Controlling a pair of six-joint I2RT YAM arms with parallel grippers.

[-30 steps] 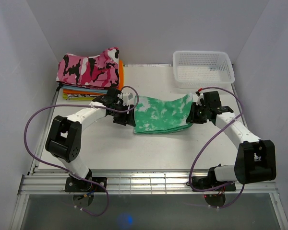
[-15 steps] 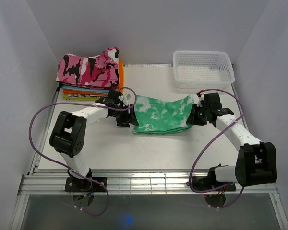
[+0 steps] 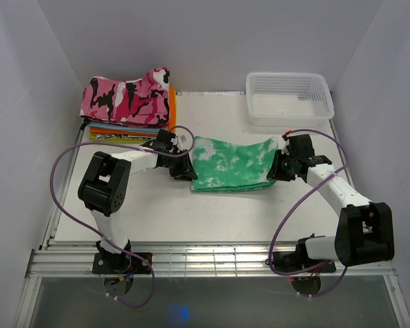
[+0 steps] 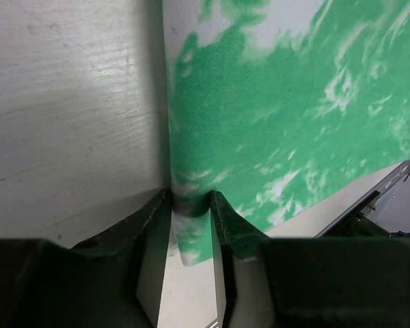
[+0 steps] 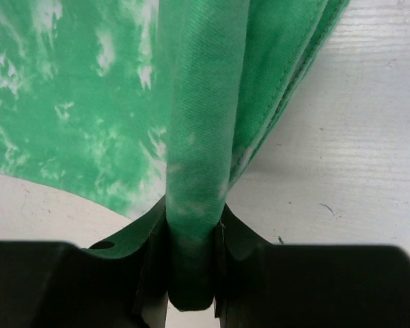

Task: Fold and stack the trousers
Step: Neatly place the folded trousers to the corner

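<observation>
No legible text or labels

Two white arms (image 3: 133, 158) with bulky black joints (image 3: 99, 190) and black fingers (image 4: 147, 227) trail looping purple cables (image 3: 52, 183).

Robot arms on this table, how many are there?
2. The left arm reaches from the near left to the trousers' left edge; the right arm reaches from the near right to their right edge.
</observation>
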